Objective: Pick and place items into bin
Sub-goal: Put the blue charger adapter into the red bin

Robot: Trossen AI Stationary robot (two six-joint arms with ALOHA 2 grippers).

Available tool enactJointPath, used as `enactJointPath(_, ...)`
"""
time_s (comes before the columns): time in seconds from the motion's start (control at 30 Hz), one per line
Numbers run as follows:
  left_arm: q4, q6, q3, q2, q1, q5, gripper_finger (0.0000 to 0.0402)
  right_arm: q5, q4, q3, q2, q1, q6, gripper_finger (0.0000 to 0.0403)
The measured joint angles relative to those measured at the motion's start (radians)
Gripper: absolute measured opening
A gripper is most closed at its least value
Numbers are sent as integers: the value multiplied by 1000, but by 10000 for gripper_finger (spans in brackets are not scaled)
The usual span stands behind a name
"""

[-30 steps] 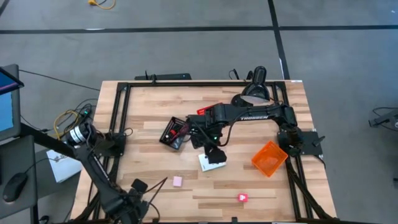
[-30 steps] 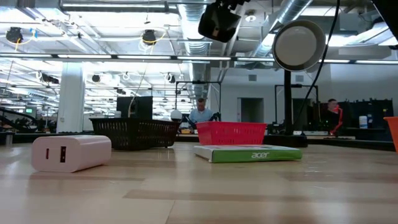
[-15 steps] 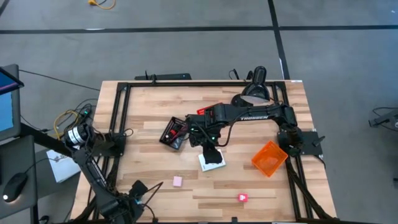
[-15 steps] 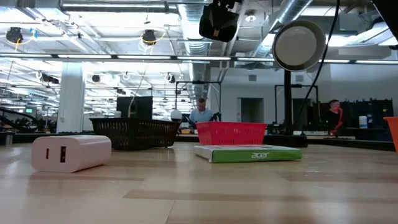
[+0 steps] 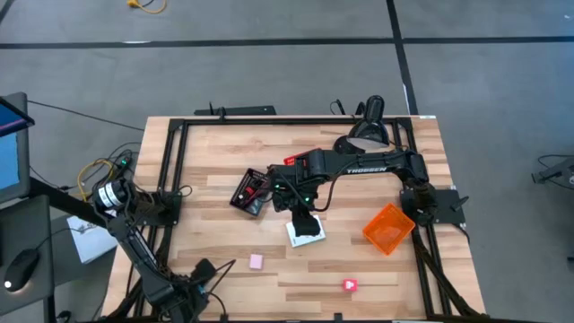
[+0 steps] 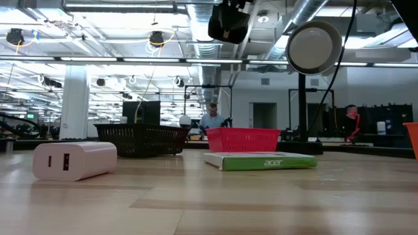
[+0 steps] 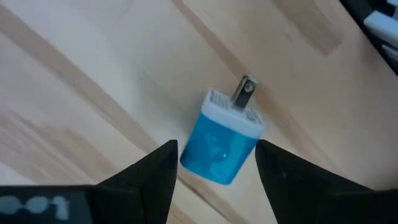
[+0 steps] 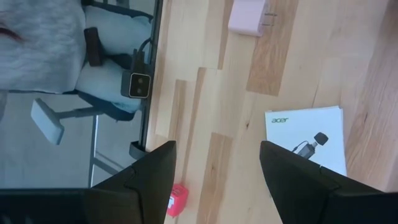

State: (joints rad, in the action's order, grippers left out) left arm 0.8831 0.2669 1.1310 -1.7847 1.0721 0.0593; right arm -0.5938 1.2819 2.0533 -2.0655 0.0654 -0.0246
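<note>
Since the frame half a second ago, the left gripper point(image 7: 214, 180) has come down nearer the table; its fingers are spread above a blue plug adapter point(image 7: 222, 145) lying on the wood. The right gripper point(image 8: 214, 174) barely shifts, its fingers apart and empty above the white card point(image 5: 305, 231), which reads "acer". The right arm reads "TROSSEN". The orange bin point(image 5: 388, 228) sits right of the card.
</note>
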Motion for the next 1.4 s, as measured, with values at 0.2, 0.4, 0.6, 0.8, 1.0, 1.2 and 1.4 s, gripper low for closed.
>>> enactJointPath(0.2, -23, -21, -17, 0, -2, 5, 206, 0, -11, 0, 0, 0, 51, 225)
enactJointPath(0.4, -29, -23, -24, 0, -1, 15, 202, 5, -10, 0, 0, 0, 156, 225)
enactJointPath(0.6, -58, 4, -24, 0, -10, 12, 163, 13, 46, 0, 0, 21, 154, 225)
enactJointPath(0.8, -90, 51, -24, 1, -41, -21, 134, 24, 139, 0, 0, 64, 149, 225)
enactJointPath(1.0, -90, 96, -24, 1, -103, 55, 136, 31, 277, 0, 0, 162, 156, 225)
enactJointPath(1.2, -89, 98, -24, 1, -197, 52, 138, 107, 287, -19, 18, 306, 206, 225)
enactJointPath(1.4, -90, 97, -24, 0, -310, -2, 153, 243, 260, -21, 43, 470, 368, 225)
